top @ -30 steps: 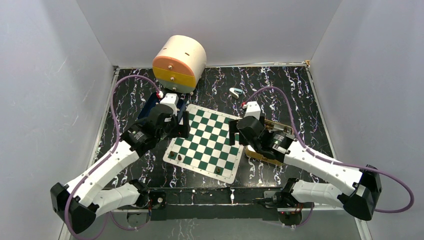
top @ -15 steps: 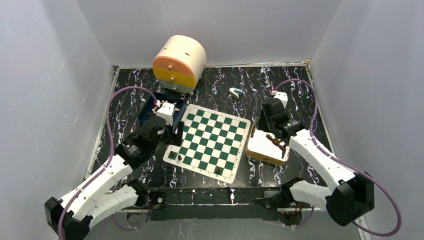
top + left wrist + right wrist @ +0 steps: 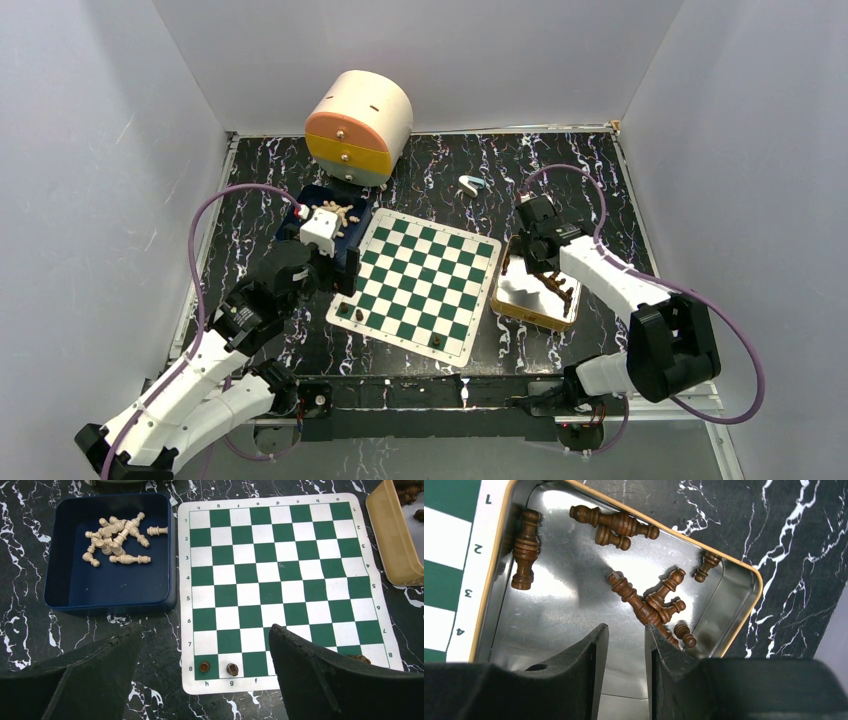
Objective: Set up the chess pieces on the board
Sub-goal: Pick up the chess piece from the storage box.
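Note:
The green-and-white board (image 3: 425, 275) (image 3: 280, 570) lies mid-table. Two dark chess pieces stand on h8 (image 3: 204, 666) and g8 (image 3: 232, 669). A third dark piece (image 3: 436, 342) stands on the near row further right. My left gripper (image 3: 205, 630) (image 3: 338, 268) hangs open and empty above the board's near-left corner. Pale pieces (image 3: 117, 540) lie heaped in a blue tray (image 3: 50, 580). My right gripper (image 3: 626, 628) (image 3: 528, 258) hovers over a gold-rimmed tin (image 3: 744, 575) of lying dark pieces (image 3: 649, 602). Its jaws stand a narrow gap apart with nothing between them.
A round cream, orange and yellow drawer box (image 3: 358, 125) stands at the back behind the blue tray (image 3: 330, 215). A small white-and-blue object (image 3: 470, 184) lies behind the board. The tin (image 3: 520, 305) stands just off the board's right edge. White walls enclose the table.
My right arm swung from the board's right edge to above the tin, and its jaws narrowed. My left arm drew back toward the near left, its jaws staying wide.

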You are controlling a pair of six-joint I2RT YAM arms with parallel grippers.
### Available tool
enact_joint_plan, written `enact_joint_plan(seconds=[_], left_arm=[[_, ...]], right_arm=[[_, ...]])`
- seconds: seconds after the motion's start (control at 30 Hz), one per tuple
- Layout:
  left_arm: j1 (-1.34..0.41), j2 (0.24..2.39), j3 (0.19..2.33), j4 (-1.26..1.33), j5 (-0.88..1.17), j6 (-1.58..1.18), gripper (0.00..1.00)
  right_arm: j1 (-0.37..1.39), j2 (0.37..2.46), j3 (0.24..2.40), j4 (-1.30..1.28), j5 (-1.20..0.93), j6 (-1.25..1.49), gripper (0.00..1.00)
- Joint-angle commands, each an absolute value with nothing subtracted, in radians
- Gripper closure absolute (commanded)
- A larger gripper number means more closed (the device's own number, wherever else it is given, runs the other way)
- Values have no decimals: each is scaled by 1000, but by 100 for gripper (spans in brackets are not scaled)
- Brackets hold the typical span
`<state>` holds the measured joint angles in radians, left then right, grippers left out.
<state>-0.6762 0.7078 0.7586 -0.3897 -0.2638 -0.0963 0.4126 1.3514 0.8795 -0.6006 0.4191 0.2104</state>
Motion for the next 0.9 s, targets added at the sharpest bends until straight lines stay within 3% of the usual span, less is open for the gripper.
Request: enact_joint_plan(seconds=[0.0,0.87], left_arm=[[-679,683,762,-372,-274,-79,6],[-679,683,764,-378,-286,-71,7]], right_arm=[[385,1366,876,-531,317,49,59],[313,1562,903,-441,178,-160,63]])
